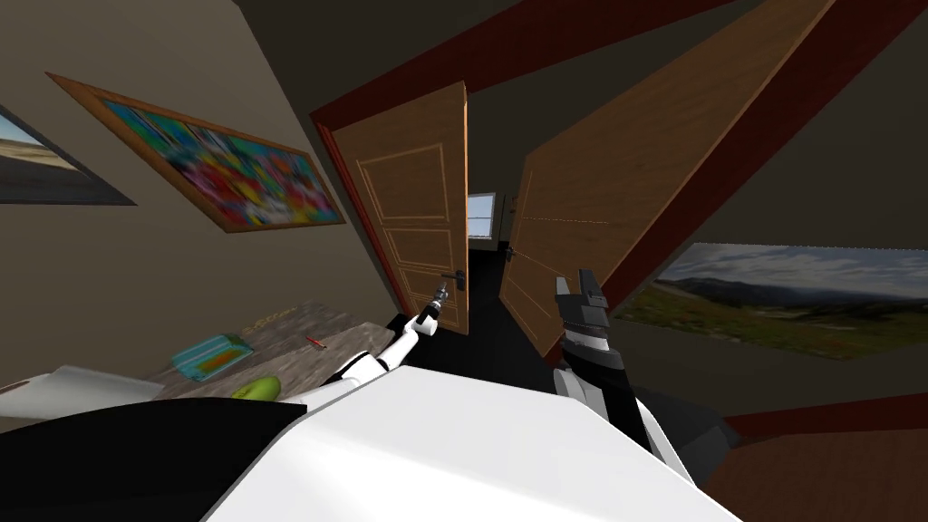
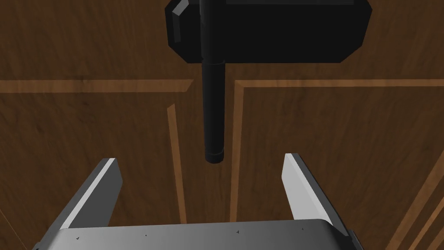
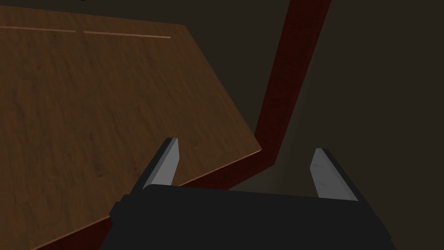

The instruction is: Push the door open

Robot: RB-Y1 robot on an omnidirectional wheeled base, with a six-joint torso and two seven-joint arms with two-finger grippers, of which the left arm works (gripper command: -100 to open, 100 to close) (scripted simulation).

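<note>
Two brown wooden leaves stand ajar in the head view, split by a dark gap with a small bright window (image 1: 481,215) in it. The left door (image 1: 412,195) sits in the upper centre of the frame, hung in a dark red frame (image 1: 544,41). It has pale inlaid lines marking out panels, one above another. Its long axis runs up and down the frame, and its free edge faces the gap at mid-frame. A black lever handle (image 1: 453,276) is low on that edge.

The left gripper (image 1: 440,292) reaches up to just below the handle. In the left wrist view the left gripper (image 2: 200,162) has its claw spread wide and holds nothing. The lever handle (image 2: 213,108) runs lengthwise from its black plate (image 2: 282,30) toward the claw. Its free end points into the space between the fingers (image 2: 299,182), and I cannot tell whether anything touches.

The right door (image 1: 634,172) fills the upper right, its face crossed by faint pale lines. The right gripper (image 1: 580,288) is raised before its lower edge at centre right. In its wrist view the right gripper (image 3: 246,149) is also spread and empty, aimed at that door's edge (image 3: 108,108)
</note>
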